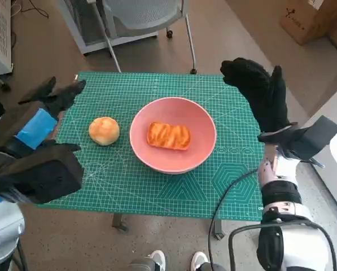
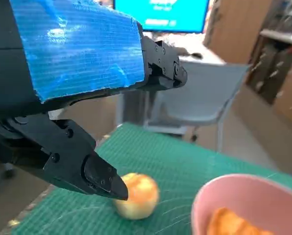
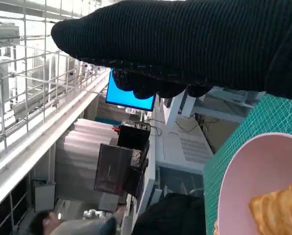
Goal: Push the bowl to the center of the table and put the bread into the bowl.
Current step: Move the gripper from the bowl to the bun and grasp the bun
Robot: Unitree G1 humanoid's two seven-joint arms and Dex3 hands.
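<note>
Bowl (image 1: 173,142): pink, sits near the middle of the green mat (image 1: 157,186) that covers the desk. I judge the push step done or nearly so. A flat glazed pastry (image 1: 168,135) lies inside it, long axis running across the desk from my left to my right.

Round bun (image 1: 104,130): on the mat just beside the bowl on its left side, apart from the rim, not touching it. I take this as the bread yet to go in, though the task sentence does not say which piece it means.

Left hand (image 1: 51,99): hovers over the left edge of the desk, fingers apart, holding nothing. In the left wrist view a black fingertip (image 2: 104,178) hangs close above the bun (image 2: 136,196), with the bowl rim (image 2: 204,200) beyond it.

Right hand (image 1: 261,90): raised over the far right corner, gloved fingers extended, empty as far as I can see. The bowl stands between it and the bun.

Key relation: the bun lies between the left hand and the bowl, so the left hand is clearly nearer. My call is a left-hand grasp, then a short carry rightward over the rim.

Risk: bun is round and may roll off toward the desk edge if nudged.
</note>
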